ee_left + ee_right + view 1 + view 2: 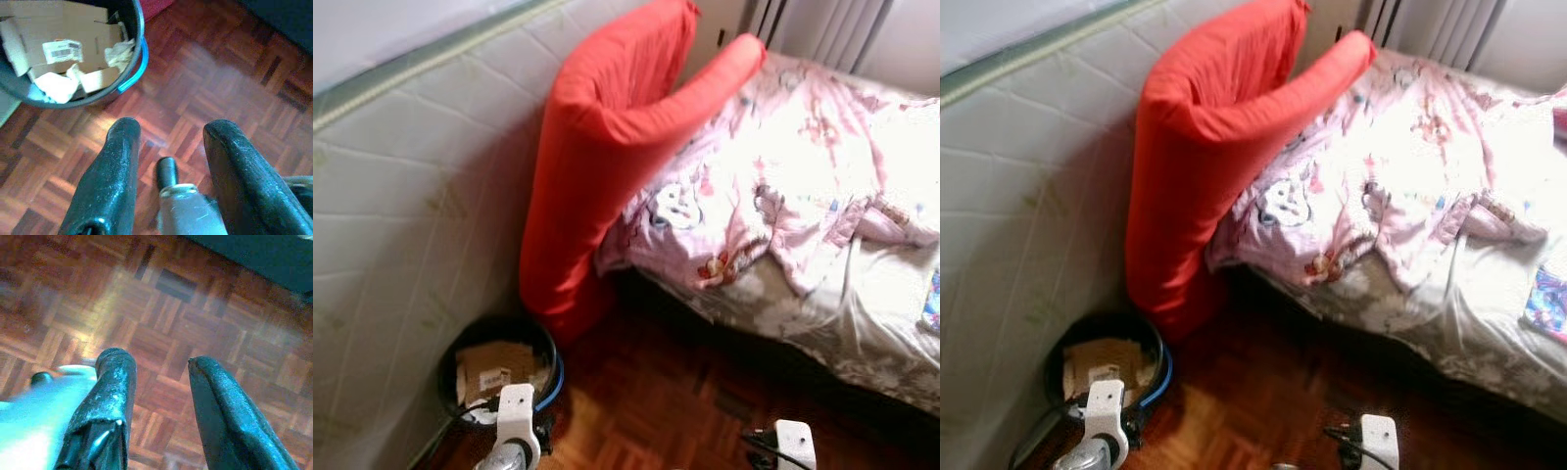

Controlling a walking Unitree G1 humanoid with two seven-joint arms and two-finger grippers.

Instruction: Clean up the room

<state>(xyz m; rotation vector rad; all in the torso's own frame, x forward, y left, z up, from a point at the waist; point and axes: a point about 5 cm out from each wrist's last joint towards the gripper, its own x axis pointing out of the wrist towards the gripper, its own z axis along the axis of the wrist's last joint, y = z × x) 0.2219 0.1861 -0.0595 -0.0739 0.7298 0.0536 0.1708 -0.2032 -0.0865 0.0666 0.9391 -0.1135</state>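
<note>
bin (73,49) of cardboard scraps just beyond left pincer (168,132), parted and empty, right pincer (156,364) parted over parquet floor (195,308)

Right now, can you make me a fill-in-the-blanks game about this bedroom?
1. The big red cushion leans against the ____.
2. The black bin on the floor holds torn ____ and crumpled paper.
3. The left gripper hangs over the wooden floor with its fingers ____.
4. The quilt on the bed is mostly ____.

Missing words: mattress; cardboard; open; pink
</note>
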